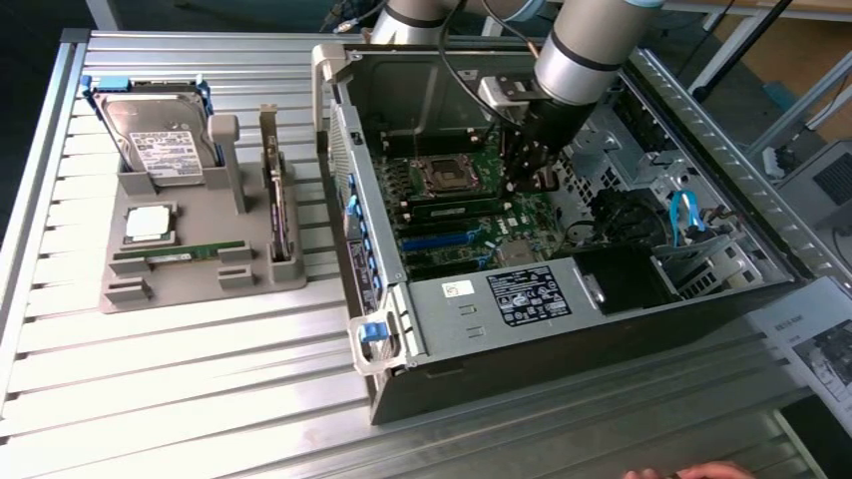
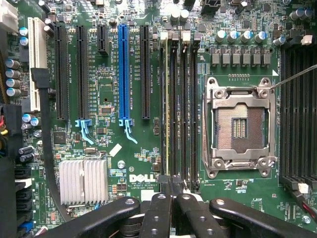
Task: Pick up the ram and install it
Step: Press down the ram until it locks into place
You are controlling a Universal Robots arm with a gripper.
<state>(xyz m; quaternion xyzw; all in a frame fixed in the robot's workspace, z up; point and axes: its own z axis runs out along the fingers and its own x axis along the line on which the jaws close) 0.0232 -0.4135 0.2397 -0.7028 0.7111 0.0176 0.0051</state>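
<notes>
A long green ram stick with a white label lies in the grey holder on the exterior view's left, outside the case. My gripper is inside the open computer case, low over the motherboard beside the empty processor socket. Its black fingers meet with nothing between them, the gripper directly over the row of memory slots. A thin green stick appears to stand edge-on in the slot under the fingertips.
The holder also carries a hard drive, a square silver processor and an upright dark expansion card. A silver heatsink, blue and black card slots and a black cable lie near the gripper. A hand shows at the table's near edge.
</notes>
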